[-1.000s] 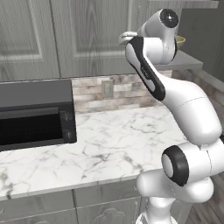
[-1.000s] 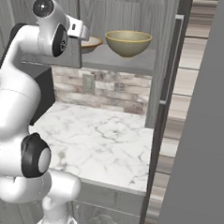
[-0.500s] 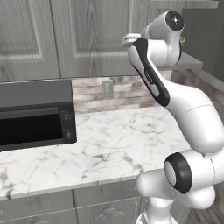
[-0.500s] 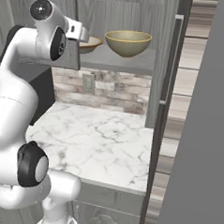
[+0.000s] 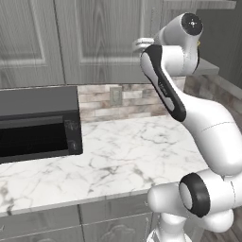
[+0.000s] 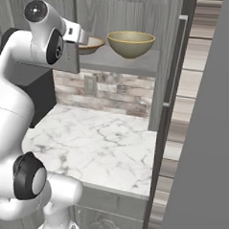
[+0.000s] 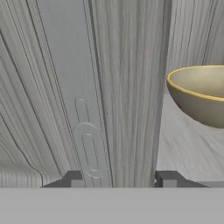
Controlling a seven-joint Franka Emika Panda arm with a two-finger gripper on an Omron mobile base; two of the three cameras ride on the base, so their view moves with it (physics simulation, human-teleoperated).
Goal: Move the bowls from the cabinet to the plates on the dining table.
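Note:
Two olive-tan bowls sit on the grey shelf [image 6: 138,66] of the open cabinet. My gripper [image 6: 86,39] is at the edge of the open cabinet door, in front of the left bowl [image 6: 94,44], and the hand hides that bowl's left part. In the hand view my gripper [image 7: 121,180] has its fingertips part-way closed, and the grip point lies below the picture's edge. The right bowl [image 6: 131,44] stands free on the shelf and appears as the bowl [image 7: 199,98] to the right of the fingers. The plates and the dining table are out of view.
The cabinet's open door [image 6: 175,77] stands edge-on left of the shelf. A marble counter [image 6: 105,140] with a brick backsplash lies below. A black microwave [image 5: 38,125] sits on the counter [image 5: 132,156] at the left, under closed cabinet doors [image 5: 94,38].
The arm's wrist and elbow have shifted slightly and the hand has moved a little to the left with the cabinet door. Both bowls rest where they were on the shelf.

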